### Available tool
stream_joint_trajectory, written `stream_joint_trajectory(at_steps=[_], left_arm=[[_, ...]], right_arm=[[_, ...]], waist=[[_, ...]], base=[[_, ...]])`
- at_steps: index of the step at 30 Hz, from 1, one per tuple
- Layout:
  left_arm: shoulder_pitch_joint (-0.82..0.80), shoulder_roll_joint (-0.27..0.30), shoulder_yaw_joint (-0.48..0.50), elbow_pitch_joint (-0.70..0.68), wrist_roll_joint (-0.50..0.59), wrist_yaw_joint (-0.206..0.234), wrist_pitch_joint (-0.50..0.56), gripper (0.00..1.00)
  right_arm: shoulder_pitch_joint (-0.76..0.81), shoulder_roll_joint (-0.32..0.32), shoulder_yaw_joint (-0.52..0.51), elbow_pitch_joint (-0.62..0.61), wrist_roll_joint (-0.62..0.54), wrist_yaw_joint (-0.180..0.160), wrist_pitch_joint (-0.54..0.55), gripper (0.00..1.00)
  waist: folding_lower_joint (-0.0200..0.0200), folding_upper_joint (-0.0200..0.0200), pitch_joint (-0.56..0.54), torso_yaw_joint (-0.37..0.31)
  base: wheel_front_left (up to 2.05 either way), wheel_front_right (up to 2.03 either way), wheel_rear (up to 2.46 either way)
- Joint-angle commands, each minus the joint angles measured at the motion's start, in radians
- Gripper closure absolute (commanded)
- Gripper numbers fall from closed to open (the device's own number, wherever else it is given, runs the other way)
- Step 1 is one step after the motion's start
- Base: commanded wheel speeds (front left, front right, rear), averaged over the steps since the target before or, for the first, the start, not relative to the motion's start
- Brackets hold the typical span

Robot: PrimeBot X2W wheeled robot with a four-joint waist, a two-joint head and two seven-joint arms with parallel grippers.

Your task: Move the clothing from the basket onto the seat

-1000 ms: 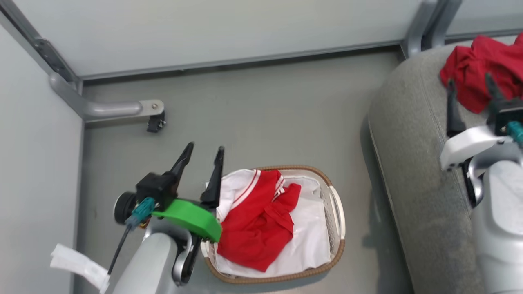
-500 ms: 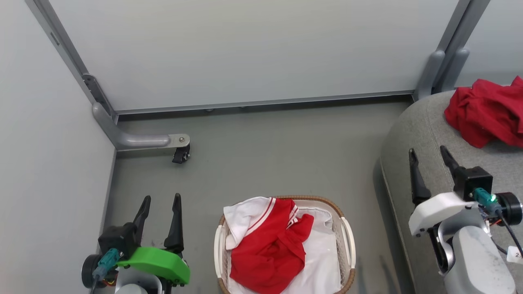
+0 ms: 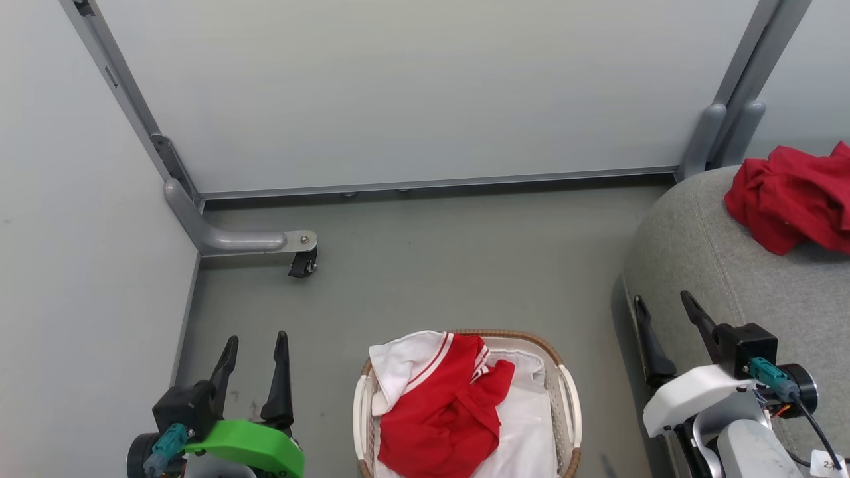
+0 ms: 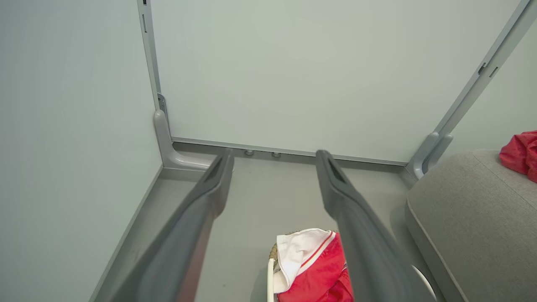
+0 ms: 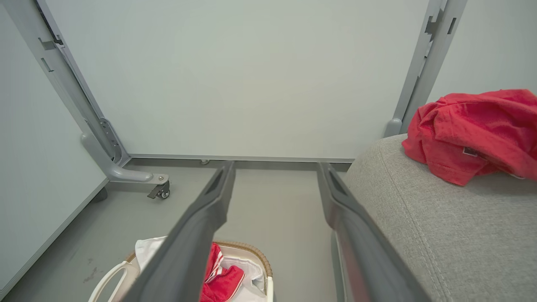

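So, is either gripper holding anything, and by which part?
Nothing is held. The left gripper and right gripper are open and empty; one red garment lies on the sofa, the striped garment in the basket.

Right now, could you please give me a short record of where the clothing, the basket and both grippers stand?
plain red garment: lying crumpled on the seat
red and white garment: in the basket, on the white liner
left gripper: open, empty, left of the basket
right gripper: open, empty, at the seat's edge
task: one garment on the seat, one not yet moved
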Motion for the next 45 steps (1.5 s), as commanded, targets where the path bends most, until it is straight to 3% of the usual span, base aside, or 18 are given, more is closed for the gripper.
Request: stream_joint_trajectory(at_steps=[1, 32, 45], left_arm=[[0.014, 0.0, 0.003, -0.005, -0.006, -0.002, 0.0, 0.0], [-0.014, 0.0, -0.027, 0.016, -0.007, -0.002, 0.0, 0.0], [-0.17, 0.001, -0.162, 0.14, -0.017, -0.002, 0.0, 0.0]], right_arm=[[0.018, -0.004, 0.0, -0.006, 0.01, -0.001, -0.005, 0.0], [0.014, -0.004, -0.005, -0.016, 0.015, -0.001, -0.005, 0.0], [-0.049, -0.004, -0.023, -0.065, -0.013, -0.001, -0.005, 0.0]], waist=[[0.0001, 0.0, 0.0, -0.001], [0.0001, 0.0, 0.012, -0.018], [0.0001, 0.0, 0.132, -0.05]], base=[[0.0, 0.0, 0.0], [0.0, 0.0, 0.0], [0.0, 0.0, 0.0]])
